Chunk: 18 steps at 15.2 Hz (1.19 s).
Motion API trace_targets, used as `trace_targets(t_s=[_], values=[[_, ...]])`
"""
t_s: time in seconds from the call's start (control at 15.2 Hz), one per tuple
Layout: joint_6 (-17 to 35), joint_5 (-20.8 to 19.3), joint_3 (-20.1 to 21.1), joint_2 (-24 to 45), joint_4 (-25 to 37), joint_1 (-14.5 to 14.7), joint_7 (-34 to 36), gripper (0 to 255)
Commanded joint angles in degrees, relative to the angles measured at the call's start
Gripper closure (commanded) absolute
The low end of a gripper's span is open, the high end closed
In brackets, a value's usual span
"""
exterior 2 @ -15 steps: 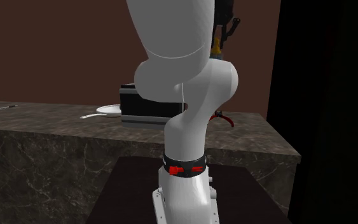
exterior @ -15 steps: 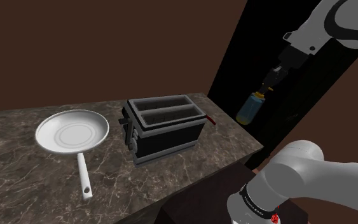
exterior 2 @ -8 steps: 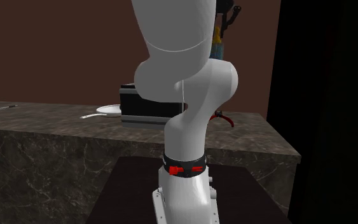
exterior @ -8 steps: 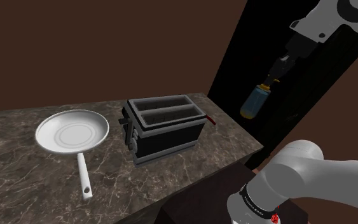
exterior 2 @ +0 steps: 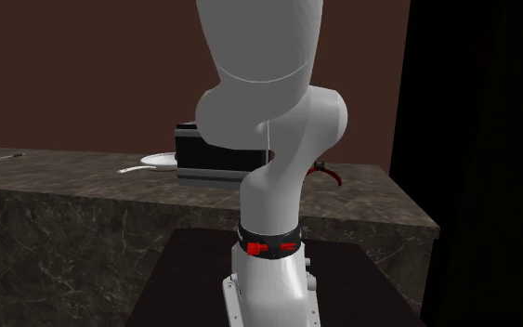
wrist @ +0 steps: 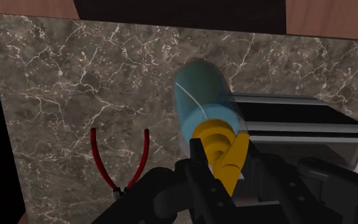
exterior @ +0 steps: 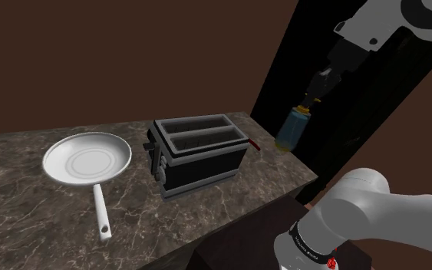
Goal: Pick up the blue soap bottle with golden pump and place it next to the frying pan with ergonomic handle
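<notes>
Holding the blue soap bottle [exterior: 291, 129] clear of everything, up in the air at the 3 o'clock end of the surface [exterior: 22, 222] in the shoulder view, against a black area. Gripped by the golden pump [exterior: 311, 100] alone. Hangs toward 7 o'clock from the claw [exterior: 316, 86] in that view, long axis tilted, pump end at 1 o'clock and base at 7 o'clock. In the wrist view, claw [wrist: 222, 159] clamped on the pump, one of the fingers [wrist: 198, 167] on each side of it, the blue body pointing straight away toward the marbled top below.

Moving outward in the shoulder view: nearest, at about 8 o'clock from the bottle, red-handled pliers [wrist: 120, 159] lying flat near the black toaster [exterior: 199, 153]. Beyond the toaster, toward 9 o'clock, the white frying pan [exterior: 87, 159], its handle [exterior: 100, 213] running to 6 o'clock. In the second exterior view, toaster [exterior 2: 203, 153] and a sliver of pan [exterior 2: 162, 161] behind the white arm [exterior 2: 268, 93].

By judgement, mid-carry: grasp made, placing not yet done. Turns on one relation: from bottle to pan, a line toward 9 o'clock with the toaster squarely across it. Calls for travel above toaster height, then righting the long axis so as to land the base flat beside the pan. Worth watching for swing or slip, given so narrow a hold on the pump.
</notes>
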Motion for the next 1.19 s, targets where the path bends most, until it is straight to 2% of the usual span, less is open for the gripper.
trace_targets(t_s=[0.0, 0.59, 1.12], values=[[1.33, 2.46, 3.06, 0.18, -1.06, 0.64, 2.75, 255], [6.60, 12.23, 16.46, 3.94, -1.20, 3.36, 14.05, 255], [12.40, 18.61, 28.54, 11.80, 3.18, 4.02, 23.68, 255]])
